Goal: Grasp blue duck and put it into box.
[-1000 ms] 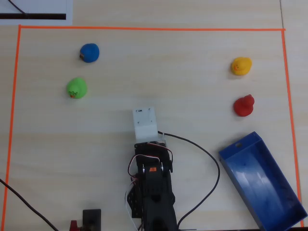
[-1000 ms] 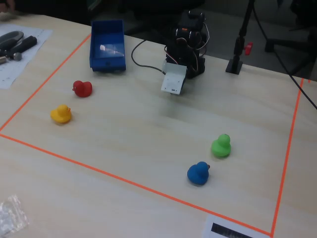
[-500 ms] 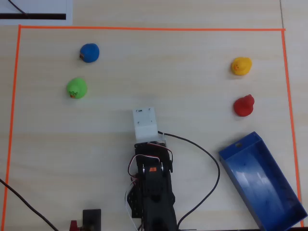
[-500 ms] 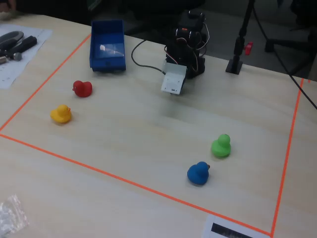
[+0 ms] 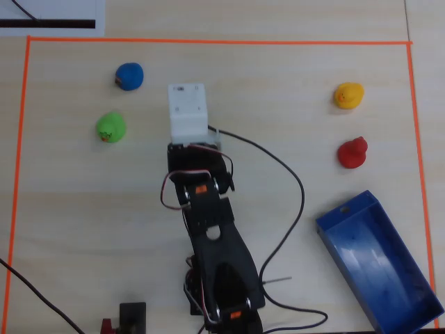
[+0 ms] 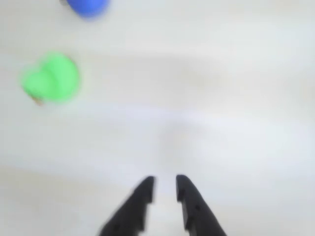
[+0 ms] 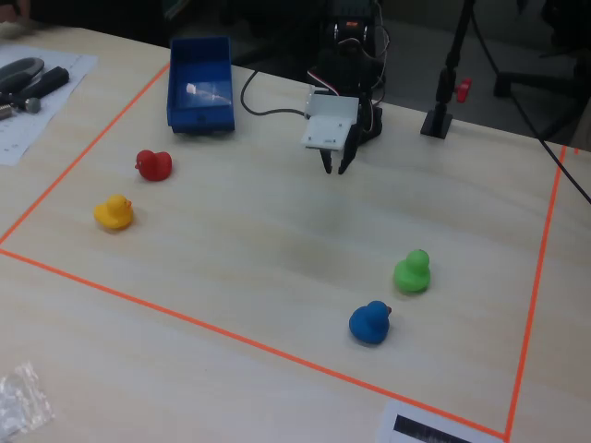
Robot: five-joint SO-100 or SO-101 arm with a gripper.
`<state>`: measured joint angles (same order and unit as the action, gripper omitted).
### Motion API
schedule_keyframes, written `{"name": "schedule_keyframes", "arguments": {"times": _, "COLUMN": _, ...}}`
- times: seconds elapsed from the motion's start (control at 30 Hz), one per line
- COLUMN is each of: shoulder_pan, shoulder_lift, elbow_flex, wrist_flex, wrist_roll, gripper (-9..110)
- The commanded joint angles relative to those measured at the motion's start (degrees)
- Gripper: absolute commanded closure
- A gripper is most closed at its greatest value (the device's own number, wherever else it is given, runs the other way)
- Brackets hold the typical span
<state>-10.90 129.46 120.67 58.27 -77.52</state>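
Task barely started — nothing grasped, nothing delivered. The blue duck [image 5: 129, 76] sits untouched on the table in the overhead view, at roughly 10 o'clock from the white wrist housing, near the orange tape border [image 5: 208, 42], with the green duck [image 5: 110, 128] just below it at about 8 o'clock. The gripper [image 6: 165, 188] hangs above bare table holding nothing; in the wrist view its two dark fingers show only a narrow gap, so nearly closed, and the blue duck lies off at 11 o'clock at the top edge of that blurred view. Judgement: all of it is left — swing toward the blue duck, open up, descend, grip, carry across, release.

The box [image 5: 381, 269] lies at the 4 o'clock corner of the overhead view, well apart from the blue duck. No duck inside it; the floor looks bare apart from a pale glare patch. The red duck [image 5: 352, 152] and yellow duck [image 5: 348, 95] stand outside it, toward its 12 o'clock
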Motion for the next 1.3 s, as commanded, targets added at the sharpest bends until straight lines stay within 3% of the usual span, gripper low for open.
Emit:
{"name": "schedule_keyframes", "arguments": {"times": 0.0, "shoulder_pan": -1.49, "shoulder_lift": -19.60, "elbow_flex": -22.50, "wrist_flex": 0.09, "wrist_roll": -7.73, "gripper": 78}}
{"name": "schedule_keyframes", "arguments": {"times": 0.23, "shoulder_pan": -3.96, "shoulder_lift": -37.35, "elbow_flex": -33.22, "wrist_flex": -7.29, "wrist_roll": -11.78, "gripper": 67}}
{"name": "schedule_keyframes", "arguments": {"times": 0.5, "shoulder_pan": -6.06, "shoulder_lift": -52.47, "elbow_flex": -40.87, "wrist_flex": -17.05, "wrist_roll": -5.80, "gripper": 58}}
{"name": "schedule_keyframes", "arguments": {"times": 0.93, "shoulder_pan": -5.89, "shoulder_lift": -71.46, "elbow_flex": -59.41, "wrist_flex": -24.61, "wrist_roll": -6.24, "gripper": 58}}
{"name": "schedule_keyframes", "arguments": {"times": 1.27, "shoulder_pan": -4.75, "shoulder_lift": -77.61, "elbow_flex": -62.49, "wrist_flex": -25.14, "wrist_roll": -5.71, "gripper": 58}}
